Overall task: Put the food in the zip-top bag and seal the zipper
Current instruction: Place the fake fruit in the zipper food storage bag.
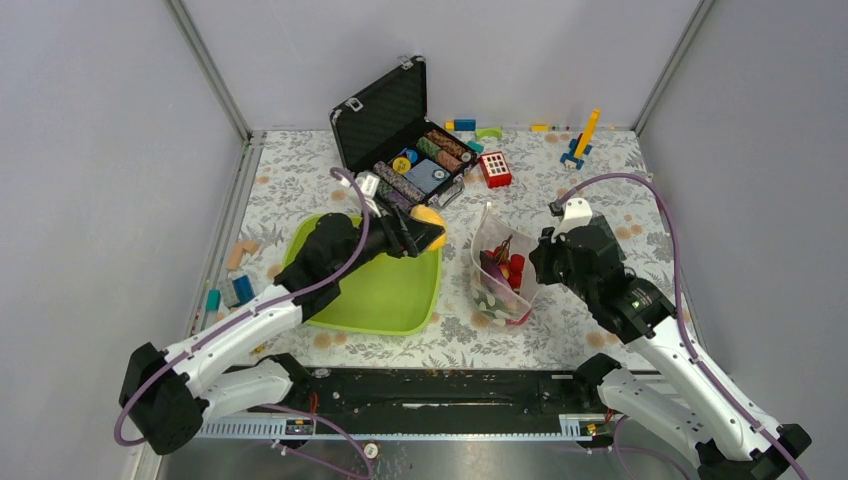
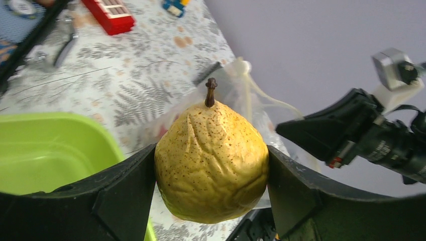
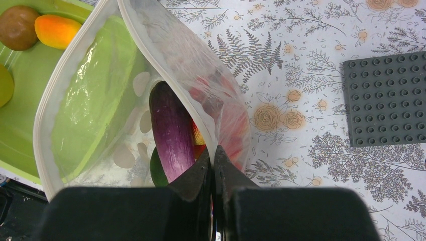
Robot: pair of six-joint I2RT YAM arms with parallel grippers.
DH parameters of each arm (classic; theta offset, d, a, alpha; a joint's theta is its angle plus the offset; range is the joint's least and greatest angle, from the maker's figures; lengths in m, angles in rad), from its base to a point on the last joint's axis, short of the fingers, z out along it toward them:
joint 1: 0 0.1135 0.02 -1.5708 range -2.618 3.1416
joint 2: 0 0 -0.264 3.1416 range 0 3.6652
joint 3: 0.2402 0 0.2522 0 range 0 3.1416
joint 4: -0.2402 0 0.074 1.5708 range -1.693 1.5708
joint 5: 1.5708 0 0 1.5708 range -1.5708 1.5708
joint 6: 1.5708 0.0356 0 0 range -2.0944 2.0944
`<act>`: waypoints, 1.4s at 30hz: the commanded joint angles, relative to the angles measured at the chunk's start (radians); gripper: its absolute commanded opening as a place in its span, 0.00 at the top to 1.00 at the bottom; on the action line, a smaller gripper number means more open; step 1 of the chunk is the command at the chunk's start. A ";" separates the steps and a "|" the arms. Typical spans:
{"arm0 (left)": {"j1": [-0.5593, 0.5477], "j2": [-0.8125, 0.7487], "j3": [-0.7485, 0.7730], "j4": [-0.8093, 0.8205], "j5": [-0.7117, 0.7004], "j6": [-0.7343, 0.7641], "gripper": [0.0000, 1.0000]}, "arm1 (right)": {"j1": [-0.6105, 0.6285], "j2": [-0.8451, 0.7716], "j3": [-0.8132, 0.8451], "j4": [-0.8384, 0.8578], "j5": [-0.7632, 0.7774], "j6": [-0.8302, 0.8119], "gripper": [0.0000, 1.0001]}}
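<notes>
The bumpy yellow toy pear (image 2: 211,160) is squeezed between the two fingers of my left hand (image 1: 422,232). It hangs in the air by the far corner of the lime-green plastic tray (image 1: 380,295), near the clear soft bag with white dots (image 1: 497,275) but not over it. The bag stands on the flowery bench (image 1: 300,180) just beside the tray. My right hand (image 3: 213,165) is pinched tight on one side of its mouth and holds it open. Inside lies a long purple eggplant (image 3: 173,125). I think I am in the middle of filling. Next I must carry the pear over the hole and only then let go. A round brown fruit (image 3: 17,27) and an orange fruit (image 3: 58,30) wait in the tray, so the pale zipper strip (image 3: 44,105) comes last. The red things in the bag are blurry, and its bottom is hidden behind my hand.
</notes>
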 commanded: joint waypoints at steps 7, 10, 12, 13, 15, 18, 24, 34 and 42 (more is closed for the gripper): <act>-0.142 0.143 0.193 0.228 0.011 0.018 0.91 | -0.003 -0.006 0.003 0.031 -0.014 0.005 0.96; -0.183 0.228 0.248 0.266 0.005 0.018 0.91 | -0.003 -0.005 0.004 0.031 -0.015 0.003 0.96; -0.205 0.295 0.306 0.246 0.004 0.009 0.91 | -0.003 -0.006 0.005 0.031 -0.020 0.004 0.96; -0.215 0.326 0.328 0.241 0.010 0.002 0.92 | -0.003 -0.006 0.005 0.031 -0.022 0.003 0.96; -0.237 0.379 0.357 0.240 0.012 -0.010 0.92 | -0.004 -0.009 0.004 0.030 -0.018 0.003 0.96; -0.275 0.429 0.362 0.240 -0.009 -0.019 0.92 | -0.005 -0.016 0.003 0.031 -0.013 0.002 0.96; -0.375 0.427 0.275 0.237 -0.187 0.014 0.90 | -0.004 -0.025 -0.001 0.031 0.001 0.001 0.95; -0.445 0.479 0.274 0.178 -0.283 0.033 0.71 | -0.003 0.006 0.003 0.028 0.012 -0.003 0.96; -0.461 0.468 0.277 0.160 -0.297 0.041 0.22 | -0.003 0.000 0.001 0.028 0.025 -0.006 0.96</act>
